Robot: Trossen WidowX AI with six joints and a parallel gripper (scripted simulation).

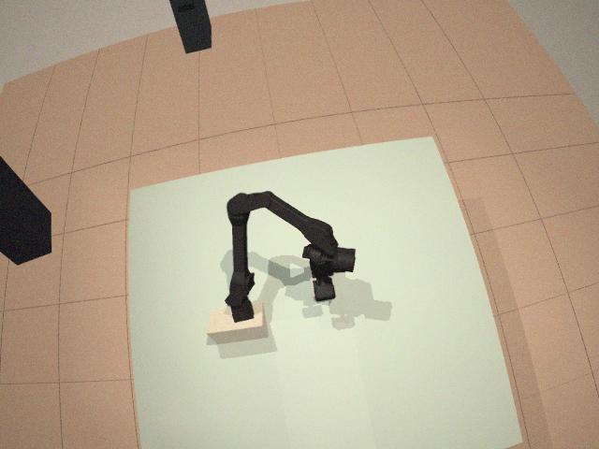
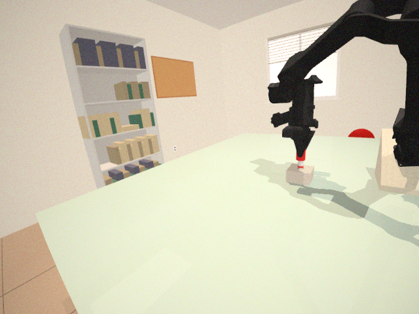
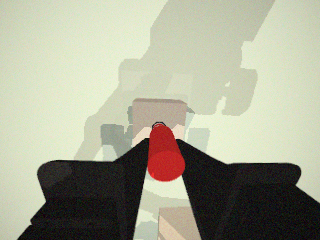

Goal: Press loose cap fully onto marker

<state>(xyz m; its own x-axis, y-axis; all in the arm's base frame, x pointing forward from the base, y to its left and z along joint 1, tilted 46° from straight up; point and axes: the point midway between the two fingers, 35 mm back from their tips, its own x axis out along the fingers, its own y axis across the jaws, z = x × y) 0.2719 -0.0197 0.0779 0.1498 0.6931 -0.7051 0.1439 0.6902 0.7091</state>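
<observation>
From where I'm standing, the arm is reaching down over the pale green table (image 2: 189, 236), its gripper (image 2: 300, 150) pointing straight at the small holder block (image 2: 300, 174). The dark fingers are clamping the red cap (image 3: 165, 155) between them, upright. The cap (image 2: 300, 156) is sitting directly above the marker (image 2: 300, 165), whose white and red barrel is showing just below it, standing in the block. Whether the cap is fully seated, I cannot tell. The arm is rising from a tan pedestal (image 1: 255, 328) well apart from the block
</observation>
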